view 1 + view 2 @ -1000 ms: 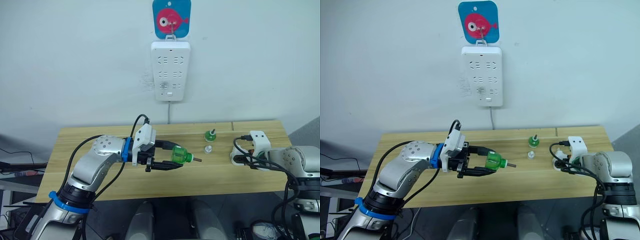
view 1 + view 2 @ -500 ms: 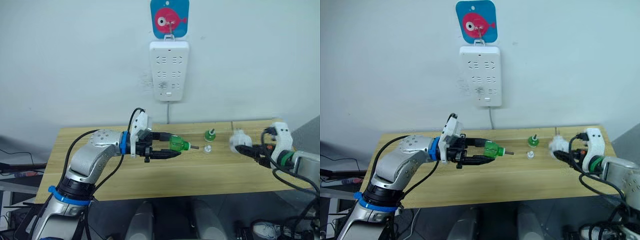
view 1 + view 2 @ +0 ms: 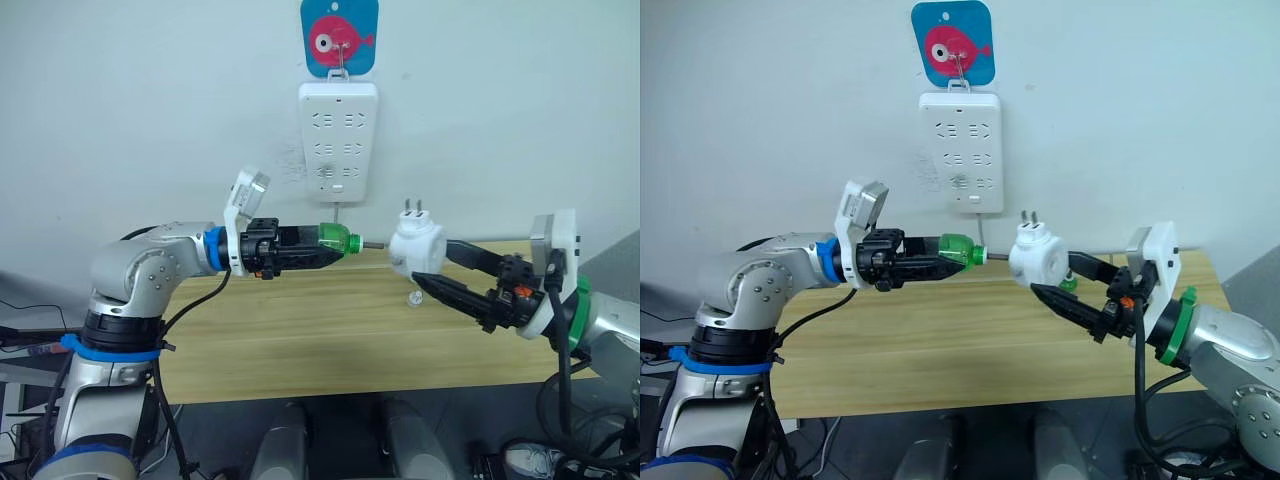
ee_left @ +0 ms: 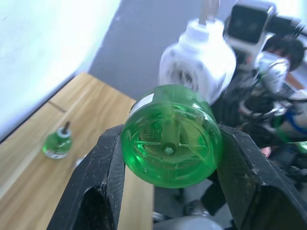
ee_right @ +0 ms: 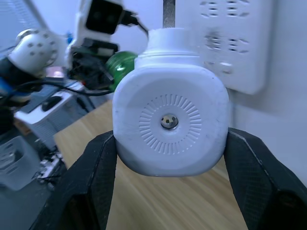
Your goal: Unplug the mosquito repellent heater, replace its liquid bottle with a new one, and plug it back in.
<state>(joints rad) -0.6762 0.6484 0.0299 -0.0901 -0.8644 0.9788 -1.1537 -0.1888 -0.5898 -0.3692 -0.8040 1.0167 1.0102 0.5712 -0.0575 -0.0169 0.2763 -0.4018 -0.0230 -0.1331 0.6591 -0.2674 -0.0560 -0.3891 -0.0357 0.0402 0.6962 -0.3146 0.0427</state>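
Observation:
My left gripper [image 3: 312,249] is shut on a green liquid bottle [image 3: 335,240], held sideways in the air with its wick pointing right. Facing it, my right gripper [image 3: 428,266] is shut on the mosquito repellent heater [image 3: 416,245], a white rounded unit with two metal prongs pointing up. The wick tip is a short gap from the heater. The left wrist view shows the bottle's base [image 4: 170,143] between black fingers [image 4: 103,182]. In the right wrist view the heater's face [image 5: 169,124] sits between the fingers [image 5: 96,177]. Another green bottle [image 4: 57,143] stands on the table.
A white wall power strip [image 3: 340,143] hangs under a blue fish hook [image 3: 340,37], above and between the two grippers. The wooden table [image 3: 300,340] lies below both arms. A small white cap [image 3: 414,297] lies on it under the heater.
Both arms have risen off the table. The left gripper carried the bottle up and slightly left, the right gripper carried the heater up and left, so the two now face each other closely.

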